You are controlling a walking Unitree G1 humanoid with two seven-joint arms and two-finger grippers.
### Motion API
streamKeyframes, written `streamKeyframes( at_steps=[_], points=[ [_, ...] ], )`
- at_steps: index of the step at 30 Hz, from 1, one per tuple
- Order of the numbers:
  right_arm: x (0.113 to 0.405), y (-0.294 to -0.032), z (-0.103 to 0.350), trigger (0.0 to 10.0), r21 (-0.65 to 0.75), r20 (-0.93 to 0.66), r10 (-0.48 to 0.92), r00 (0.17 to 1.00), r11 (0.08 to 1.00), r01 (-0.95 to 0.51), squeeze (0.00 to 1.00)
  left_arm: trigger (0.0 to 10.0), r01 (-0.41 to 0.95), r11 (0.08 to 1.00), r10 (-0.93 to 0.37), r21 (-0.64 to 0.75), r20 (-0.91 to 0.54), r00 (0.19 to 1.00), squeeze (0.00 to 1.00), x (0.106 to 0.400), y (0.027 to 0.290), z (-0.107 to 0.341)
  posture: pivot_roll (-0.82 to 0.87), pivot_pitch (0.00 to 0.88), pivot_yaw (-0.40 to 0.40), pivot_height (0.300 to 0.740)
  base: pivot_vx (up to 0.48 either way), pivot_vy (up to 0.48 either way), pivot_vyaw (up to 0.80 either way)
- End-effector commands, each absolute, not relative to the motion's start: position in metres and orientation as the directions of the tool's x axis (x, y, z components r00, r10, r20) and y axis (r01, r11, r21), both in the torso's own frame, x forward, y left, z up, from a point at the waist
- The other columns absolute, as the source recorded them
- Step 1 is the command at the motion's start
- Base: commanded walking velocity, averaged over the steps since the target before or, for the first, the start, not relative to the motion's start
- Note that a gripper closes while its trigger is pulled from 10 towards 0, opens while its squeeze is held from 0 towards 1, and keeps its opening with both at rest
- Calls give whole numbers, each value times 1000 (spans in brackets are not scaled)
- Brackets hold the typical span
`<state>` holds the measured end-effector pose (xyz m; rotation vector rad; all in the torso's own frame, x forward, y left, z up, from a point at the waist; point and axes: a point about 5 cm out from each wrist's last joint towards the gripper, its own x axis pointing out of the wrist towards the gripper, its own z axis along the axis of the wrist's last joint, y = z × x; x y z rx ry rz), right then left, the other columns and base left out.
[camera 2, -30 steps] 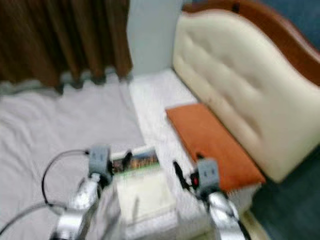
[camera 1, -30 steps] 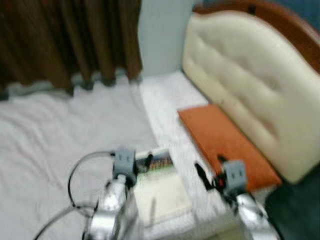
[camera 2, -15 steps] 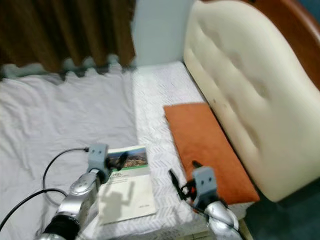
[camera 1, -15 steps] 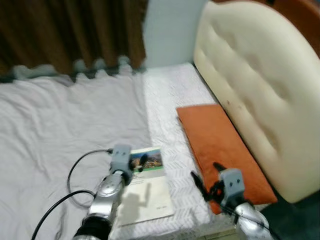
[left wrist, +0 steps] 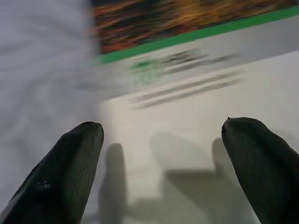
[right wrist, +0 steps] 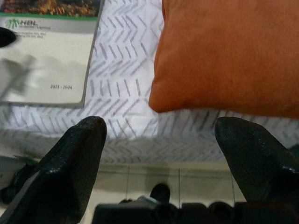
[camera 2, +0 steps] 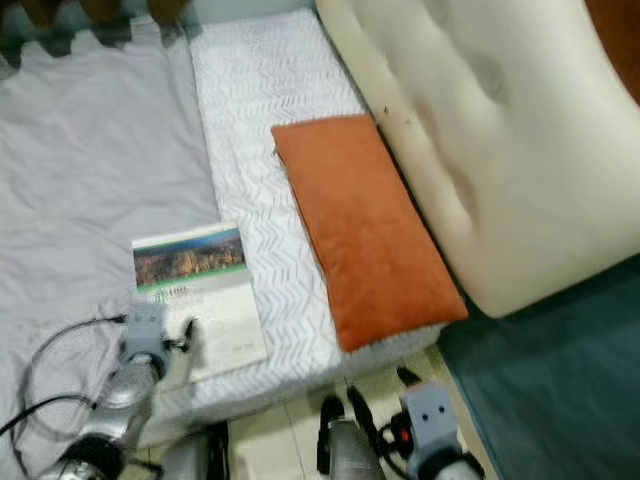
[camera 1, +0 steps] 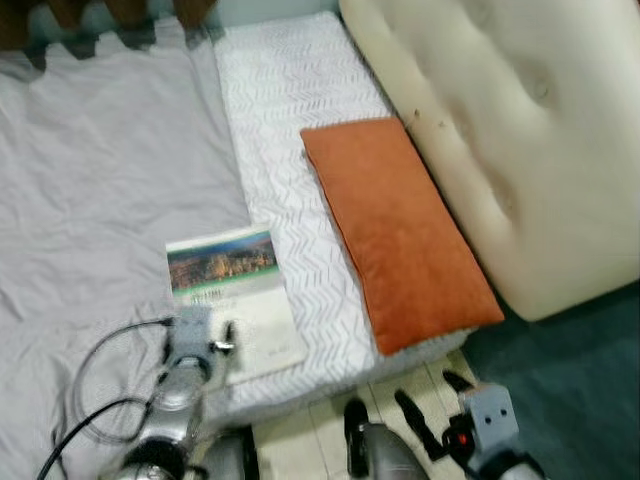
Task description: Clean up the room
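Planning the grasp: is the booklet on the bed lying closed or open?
Closed. The booklet lies flat on the bed, front cover up, photo and title showing; left gripper hovers open over it.

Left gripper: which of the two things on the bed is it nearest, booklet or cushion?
The booklet. The left gripper, fingers open, sits over its white lower edge; the orange cushion lies further right, against the headboard.

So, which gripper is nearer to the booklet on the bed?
Left. The left gripper hovers open over the booklet; the right gripper hangs open below the bed edge, nearer the orange pillow.
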<state>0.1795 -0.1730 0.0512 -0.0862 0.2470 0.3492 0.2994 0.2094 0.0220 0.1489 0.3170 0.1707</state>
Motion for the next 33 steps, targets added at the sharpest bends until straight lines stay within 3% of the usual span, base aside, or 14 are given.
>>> streamKeyframes(
  at_steps=[1,9,12,21,26,33],
  points=[
    [172,-170,48,10000,-22,-287,337,897,934,-358,0,10000,-142,971,194,190,-292,937,0,286,208,12,-202,524,-83,740,0,0,0],
    [172,-169,47,10000,-18,-301,349,887,928,-371,0,10000,-144,979,181,146,-286,941,0,280,207,8,-190,529,-96,740,0,0,0],
    [171,-168,48,10000,-17,-312,356,881,925,-380,0,10000,-214,976,216,42,-329,919,0,281,211,4,-203,539,-111,740,0,0,0],
    [161,-173,48,10000,-20,-340,356,871,923,-385,0,10000,-289,957,279,25,-344,896,0,287,215,7,-226,551,-126,740,0,0,0],
    [161,-173,47,10000,-24,-350,358,866,920,-390,0,10000,-248,961,187,-125,-366,912,0,298,196,10,-227,554,-130,740,0,0,0],
    [163,-172,49,10000,-26,-346,357,867,921,-390,0,10000,-193,964,105,-184,-403,909,0,301,185,7,-238,552,-131,740,0,0,0]
  ],
)
